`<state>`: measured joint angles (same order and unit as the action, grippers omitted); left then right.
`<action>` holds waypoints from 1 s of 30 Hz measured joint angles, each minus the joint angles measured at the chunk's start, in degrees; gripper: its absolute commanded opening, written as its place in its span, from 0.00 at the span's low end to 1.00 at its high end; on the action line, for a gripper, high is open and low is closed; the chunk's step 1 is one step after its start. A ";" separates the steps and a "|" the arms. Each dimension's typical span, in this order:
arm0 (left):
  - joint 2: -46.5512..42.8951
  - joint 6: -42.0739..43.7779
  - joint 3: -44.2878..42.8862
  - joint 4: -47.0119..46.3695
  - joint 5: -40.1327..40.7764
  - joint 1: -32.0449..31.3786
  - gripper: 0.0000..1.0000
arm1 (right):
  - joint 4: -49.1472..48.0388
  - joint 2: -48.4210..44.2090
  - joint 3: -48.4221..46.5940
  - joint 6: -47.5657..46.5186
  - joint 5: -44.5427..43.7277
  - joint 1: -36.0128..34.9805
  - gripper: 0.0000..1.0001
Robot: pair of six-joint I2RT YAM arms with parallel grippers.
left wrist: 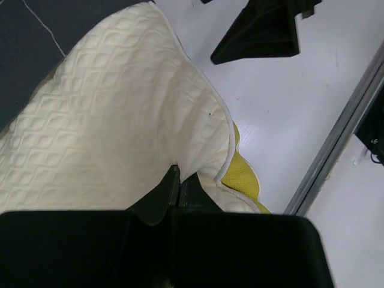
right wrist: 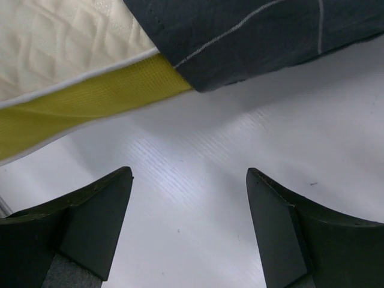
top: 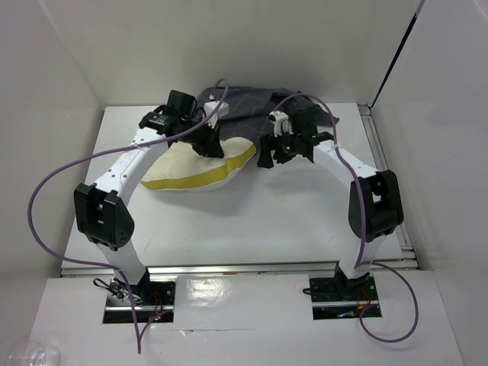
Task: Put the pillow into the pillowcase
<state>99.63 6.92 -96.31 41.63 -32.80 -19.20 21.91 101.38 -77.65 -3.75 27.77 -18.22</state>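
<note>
White table (top: 305, 221) bears pillow (top: 191, 171) lengthwise left-right; left pincer (left wrist: 179, 180) pinches it, right pincer (right wrist: 189, 172) wide open.

Pillow (left wrist: 120, 120): quilted cream cloth, matt, with yellow mesh-textured cloth along its edge. Pillowcase (right wrist: 270, 30): dark woven cloth, matt, fine weave. Table (right wrist: 198, 156): smooth white surface, faintly ribbed, slight sheen.

Left fingers (left wrist: 159, 201) clamped together; right fingers (right wrist: 96, 222) spread wide
</note>
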 measured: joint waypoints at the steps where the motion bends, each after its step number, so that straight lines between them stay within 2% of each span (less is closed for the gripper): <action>1: 0.00 -0.09 -0.55 0.50 -0.92 0.28 0.00 | -0.68 0.00 0.33 -0.09 -0.50 -0.31 0.84; 8: 1.16 -1.20 -3.26 4.61 -5.75 1.77 0.00 | -7.10 0.61 0.33 1.09 -2.97 -2.64 0.85; 16: 1.99 -1.42 -6.91 6.93 -7.74 3.02 0.00 | -13.27 5.75 -0.83 3.06 -7.43 -3.80 0.85; 20: 1.99 -1.42 -7.93 7.43 -8.17 3.04 0.00 | -16.50 7.61 -0.85 3.04 -11.54 -4.39 0.80; 23: 1.99 -1.60 -7.98 7.74 -8.24 3.06 0.00 | -19.41 8.37 -0.85 2.89 -13.00 -4.44 0.61; 24: 2.01 -1.64 -7.96 7.72 -8.26 3.04 0.00 | -20.39 8.50 -0.85 2.91 -13.22 -4.44 0.46; 28: 2.05 -2.47 -7.96 7.74 -8.50 3.04 0.00 | -23.80 8.81 -0.87 3.61 -13.73 -4.52 0.19; 29: 2.05 -2.62 -7.96 7.78 -8.61 3.04 0.00 | -24.79 8.83 -0.87 4.00 -13.62 -4.52 0.08; 30: 2.05 -2.64 -7.96 7.76 -8.68 3.06 0.00 | -25.14 8.85 -0.94 3.85 -13.49 -4.52 0.04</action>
<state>101.69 4.27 -104.27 49.39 -41.47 -16.14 -3.22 110.24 -78.59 0.10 14.28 -22.74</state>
